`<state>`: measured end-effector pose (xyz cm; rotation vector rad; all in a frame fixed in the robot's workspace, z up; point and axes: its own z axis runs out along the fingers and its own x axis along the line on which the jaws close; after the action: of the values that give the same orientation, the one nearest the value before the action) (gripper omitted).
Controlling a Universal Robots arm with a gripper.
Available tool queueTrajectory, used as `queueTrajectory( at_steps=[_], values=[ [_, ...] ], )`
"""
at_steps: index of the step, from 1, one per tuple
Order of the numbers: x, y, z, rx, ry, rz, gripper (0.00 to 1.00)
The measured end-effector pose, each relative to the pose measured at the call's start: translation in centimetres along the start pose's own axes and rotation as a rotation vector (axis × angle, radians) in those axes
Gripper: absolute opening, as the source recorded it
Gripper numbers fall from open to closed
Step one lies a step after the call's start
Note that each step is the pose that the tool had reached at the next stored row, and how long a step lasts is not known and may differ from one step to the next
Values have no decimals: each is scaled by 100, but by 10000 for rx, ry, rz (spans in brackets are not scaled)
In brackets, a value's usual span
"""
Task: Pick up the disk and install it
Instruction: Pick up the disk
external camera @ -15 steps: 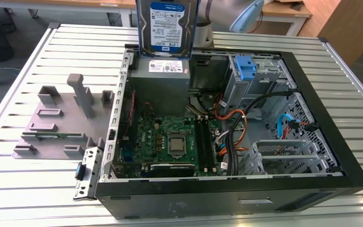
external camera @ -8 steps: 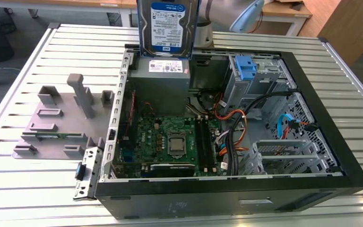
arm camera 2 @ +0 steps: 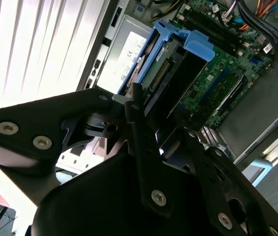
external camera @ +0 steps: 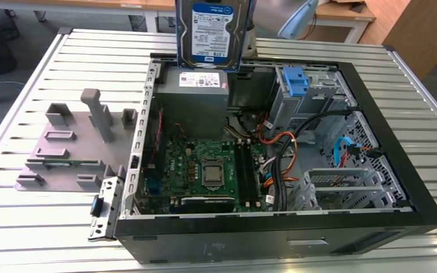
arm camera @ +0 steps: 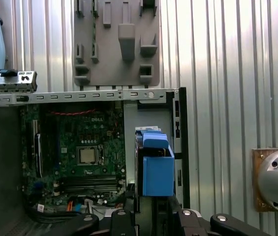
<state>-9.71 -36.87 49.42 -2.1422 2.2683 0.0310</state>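
The disk hangs upright above the back wall of the open computer case, its white-and-blue label facing the exterior camera. Its blue carrier frame shows end-on in both wrist views, over the edge of the case next to the grey power-supply box. My gripper is shut on the disk, with one black finger against each flat side. In the first wrist view the gripper sits just below the carrier.
Inside the case lie the green motherboard, the power supply, a metal drive bay with a blue latch, and orange and blue cables. A grey plastic stand with posts sits on the slatted metal table.
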Motion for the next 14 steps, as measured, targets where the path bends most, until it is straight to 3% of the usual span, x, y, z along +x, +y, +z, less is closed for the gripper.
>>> queueTrajectory(
  at_steps=[14],
  values=[
    [-26, -470, 5, -2, 0, 0, 35]
  ],
)
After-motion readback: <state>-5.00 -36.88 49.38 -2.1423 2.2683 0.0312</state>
